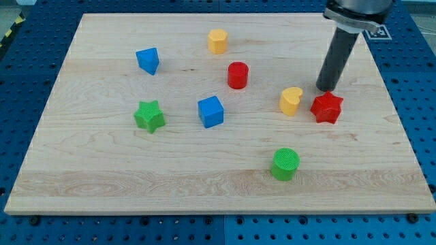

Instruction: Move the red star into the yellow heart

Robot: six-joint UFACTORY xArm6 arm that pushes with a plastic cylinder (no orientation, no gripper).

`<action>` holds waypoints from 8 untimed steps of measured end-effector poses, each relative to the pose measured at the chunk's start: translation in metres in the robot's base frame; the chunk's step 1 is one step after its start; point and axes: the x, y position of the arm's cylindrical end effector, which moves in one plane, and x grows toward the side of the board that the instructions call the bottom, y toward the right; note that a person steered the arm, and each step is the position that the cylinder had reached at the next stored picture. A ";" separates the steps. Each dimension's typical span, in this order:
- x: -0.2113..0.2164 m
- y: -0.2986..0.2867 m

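Our rod comes down from the view's top right, and my tip (324,88) sits on the wooden board (102,184) just above the red star (327,107). We have no fingers here (only a straight dark rod), so nothing is held and nothing can open or close. The tip looks like it is touching the star's top edge, or very nearly; from this angle we cannot be sure.

The red star lies on the right part of the board. Just to its left is the yellow heart (291,101). The two are close together with a thin bit of bare wood between them, so they are not touching.

Going further out, a red cylinder (238,75) stands up and to the left of the heart. Above that, near the top of the board, is a yellow hexagonal block. Below the heart, toward the view's bottom, sits a green cylinder (285,164), well apart from the star.

In the middle of the board is a blue cube (211,111). To its left is a green star (149,116). Higher up on the left is another blue block (148,60), which looks a bit like a wedge.

The board rests on a blue table (27,82) full of small holes.
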 end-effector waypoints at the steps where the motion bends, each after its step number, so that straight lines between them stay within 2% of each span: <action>1: -0.006 0.008; 2: -0.011 0.012; 4: 0.019 0.012; 7: 0.034 0.023; 8: 0.051 0.035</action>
